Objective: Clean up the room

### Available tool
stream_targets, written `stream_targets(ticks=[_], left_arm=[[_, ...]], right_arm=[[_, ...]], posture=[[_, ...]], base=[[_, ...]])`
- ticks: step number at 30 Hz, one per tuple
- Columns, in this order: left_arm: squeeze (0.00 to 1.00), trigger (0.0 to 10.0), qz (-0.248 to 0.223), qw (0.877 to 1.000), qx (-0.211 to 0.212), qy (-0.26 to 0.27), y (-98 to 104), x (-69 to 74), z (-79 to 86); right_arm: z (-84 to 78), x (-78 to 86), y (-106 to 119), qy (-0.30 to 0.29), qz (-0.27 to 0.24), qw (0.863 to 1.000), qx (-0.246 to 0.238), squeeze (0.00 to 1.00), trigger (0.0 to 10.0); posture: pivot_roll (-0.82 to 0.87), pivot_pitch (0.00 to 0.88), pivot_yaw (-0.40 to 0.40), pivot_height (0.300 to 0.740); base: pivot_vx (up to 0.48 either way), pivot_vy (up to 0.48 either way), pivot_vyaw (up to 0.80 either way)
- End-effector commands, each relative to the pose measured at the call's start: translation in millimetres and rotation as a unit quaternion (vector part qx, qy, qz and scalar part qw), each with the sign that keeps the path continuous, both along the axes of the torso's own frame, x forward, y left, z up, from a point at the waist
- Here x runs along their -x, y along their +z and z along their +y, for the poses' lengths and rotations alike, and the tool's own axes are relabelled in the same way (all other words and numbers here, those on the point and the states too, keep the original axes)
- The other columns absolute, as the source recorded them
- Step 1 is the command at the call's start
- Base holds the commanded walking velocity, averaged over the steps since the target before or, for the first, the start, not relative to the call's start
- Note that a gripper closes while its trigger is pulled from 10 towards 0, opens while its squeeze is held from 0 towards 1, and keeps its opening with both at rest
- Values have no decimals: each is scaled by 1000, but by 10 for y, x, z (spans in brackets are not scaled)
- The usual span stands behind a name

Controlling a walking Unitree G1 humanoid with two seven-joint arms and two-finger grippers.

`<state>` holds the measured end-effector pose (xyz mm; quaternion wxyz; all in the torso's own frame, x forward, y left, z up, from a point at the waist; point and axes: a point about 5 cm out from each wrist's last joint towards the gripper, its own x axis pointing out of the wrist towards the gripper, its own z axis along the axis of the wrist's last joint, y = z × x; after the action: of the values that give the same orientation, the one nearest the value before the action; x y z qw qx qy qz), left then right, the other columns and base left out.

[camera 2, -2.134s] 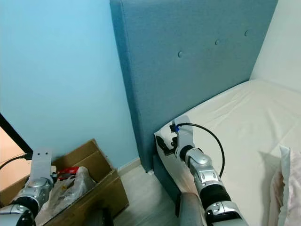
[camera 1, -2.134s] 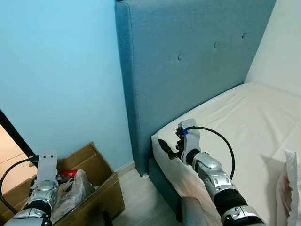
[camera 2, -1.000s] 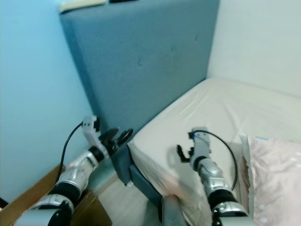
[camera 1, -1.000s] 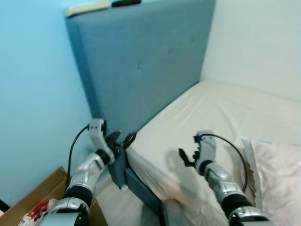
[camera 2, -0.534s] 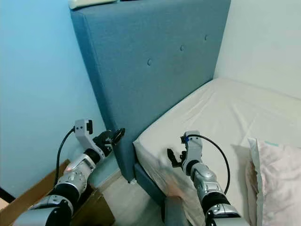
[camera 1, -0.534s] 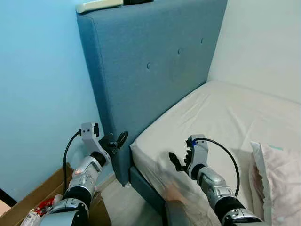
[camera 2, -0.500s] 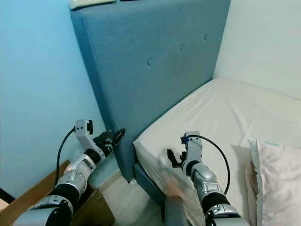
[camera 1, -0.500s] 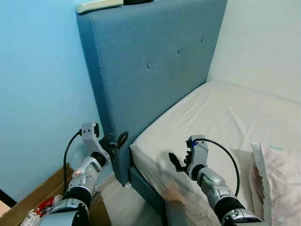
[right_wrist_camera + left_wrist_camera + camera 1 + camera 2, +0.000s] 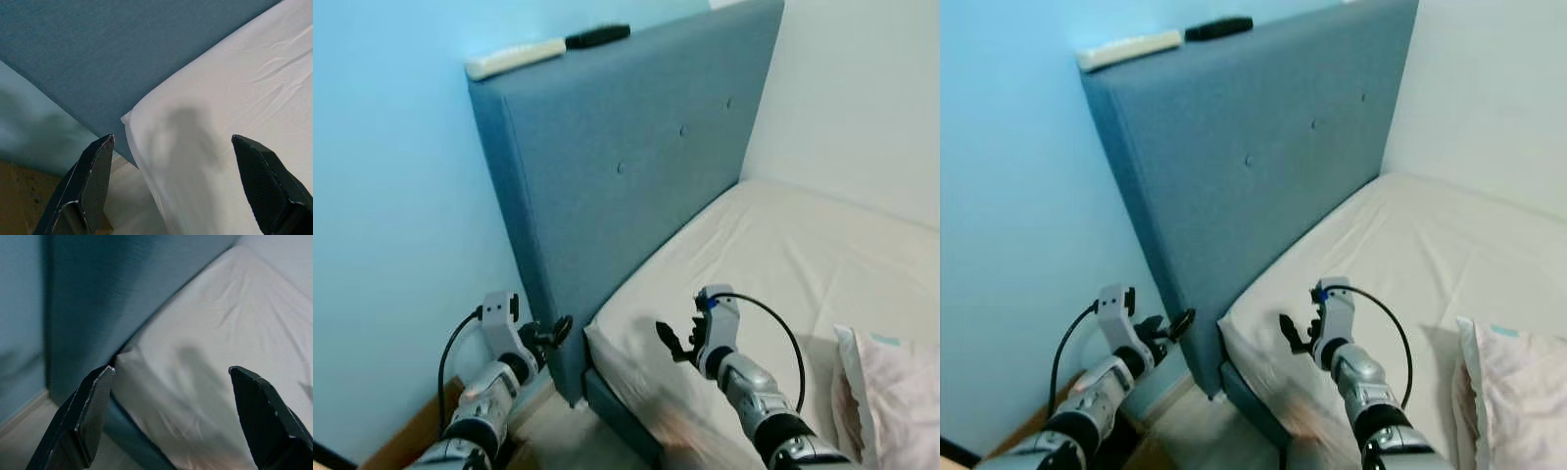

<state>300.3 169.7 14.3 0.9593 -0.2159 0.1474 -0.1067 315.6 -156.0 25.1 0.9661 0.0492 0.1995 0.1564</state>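
Bed with smooth cream sheet against a tufted blue fabric headboard; no writing legible anywhere. A pink pillow lies at its near end. White remote and black remote rest atop the headboard. Left gripper beside the bed corner and right gripper over the sheet both spread, empty.

Blue headboard, white mattress, pillow

The headboard is matt blue woven cloth, dimpled by covered buttons. The mattress sheet is soft cream cloth, faintly creased at its corner. The pillow is pale pink fabric. The walls look smooth and painted; the arms are brushed silver metal, with fingers of matt black plastic.
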Motion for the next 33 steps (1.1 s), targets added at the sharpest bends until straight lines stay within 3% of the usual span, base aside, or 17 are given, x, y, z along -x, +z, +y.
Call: stream_targets(ticks=[1, 6, 12, 16, 18, 20, 22, 27, 33], left_arm=[[0, 10000, 43, 999, -10, 18, -156, 139, 110], [0, 10000, 57, 998, -15, 26, -196, 176, 139], [0, 10000, 141, 988, -38, 48, -457, 435, 200], [0, 10000, 168, 983, -42, 52, -552, 548, 202], [0, 10000, 209, 975, -60, 50, -668, 691, 197], [0, 10000, 220, 972, -66, 50, -700, 734, 196], [0, 10000, 225, 971, -69, 49, -714, 753, 196], [0, 10000, 242, 965, -78, 64, -772, 845, 220], [0, 10000, 249, 963, -87, 58, -794, 876, 207]], right_arm=[[24, 111, -141, 11, 28, 999, 13, 0, 10000], [30, 130, -165, 15, 33, 999, 20, 0, 10000], [67, 198, -238, 33, 44, 998, 35, 0, 10000], [50, 251, -300, 36, 59, 996, 53, 0, 10000], [-60, 346, -414, 11, 92, 992, 88, 0, 10000], [-112, 376, -448, -3, 102, 990, 101, 0, 10000], [-143, 390, -463, -11, 108, 988, 108, 0, 10000], [-330, 493, -551, -23, 136, 973, 187, 0, 10000], [-427, 589, -620, -41, 158, 964, 210, 0, 10000]], posture=[[-95, 0, 20, 660], [-92, 3, 23, 670], [-98, 0, 30, 695], [-99, 0, 31, 705], [-99, 0, 29, 715], [-99, 0, 29, 720], [-99, 0, 29, 720], [-96, 0, 23, 720], [-96, 0, 21, 720]], base=[[0, 0, 0], [0, 0, 0], [0, 0, 0], [0, 0, 0], [-240, 0, 0], [-480, 0, 0], [-480, 0, 0], [0, 0, 0], [0, 0, 0]])
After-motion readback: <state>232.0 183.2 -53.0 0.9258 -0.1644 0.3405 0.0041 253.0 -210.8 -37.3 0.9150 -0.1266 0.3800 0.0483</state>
